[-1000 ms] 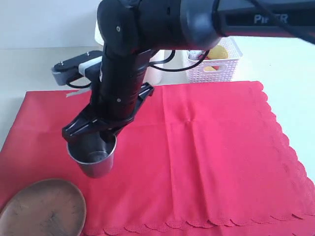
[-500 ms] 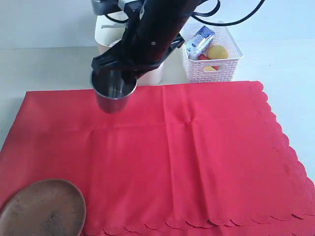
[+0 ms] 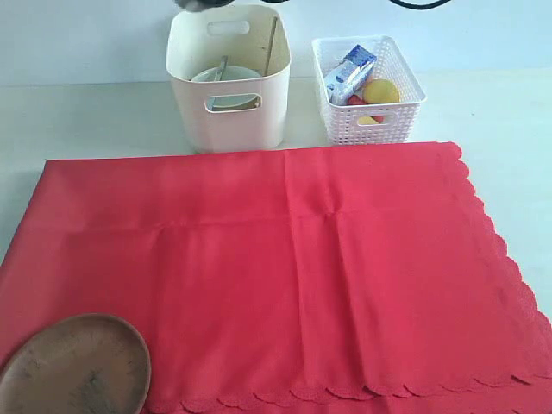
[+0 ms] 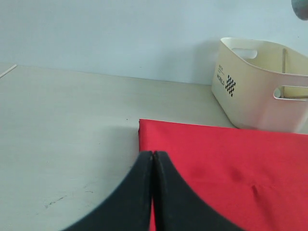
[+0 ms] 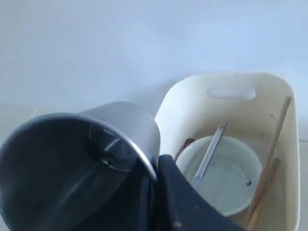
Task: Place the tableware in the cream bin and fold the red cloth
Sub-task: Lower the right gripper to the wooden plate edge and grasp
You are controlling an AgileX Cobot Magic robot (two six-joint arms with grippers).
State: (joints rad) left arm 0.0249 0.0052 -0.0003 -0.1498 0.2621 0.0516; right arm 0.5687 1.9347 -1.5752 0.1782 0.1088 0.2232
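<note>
My right gripper [image 5: 154, 166] is shut on the rim of the steel cup [image 5: 82, 159], one finger inside it and one outside, and holds it tilted above the cream bin [image 5: 226, 91]. The bin holds the pale bowl [image 5: 228, 180], a steel knife [image 5: 208, 155] and wooden chopsticks [image 5: 270, 149]. In the exterior view the cream bin [image 3: 228, 103] stands behind the spread red cloth [image 3: 328, 267], and the brown oval plate [image 3: 78, 366] lies on the cloth's near left corner. My left gripper [image 4: 153, 155] is shut and empty over the red cloth's [image 4: 226, 163] corner.
A white lattice basket [image 3: 369, 103] with a milk carton [image 3: 349, 71] and food stands right of the cream bin. The pale table [image 3: 86, 121] runs around the cloth, with a wall close behind the bins.
My right arm has carried the steel cup up from the cloth's left side, back over the cream bin, and almost out of the top of the exterior view.
</note>
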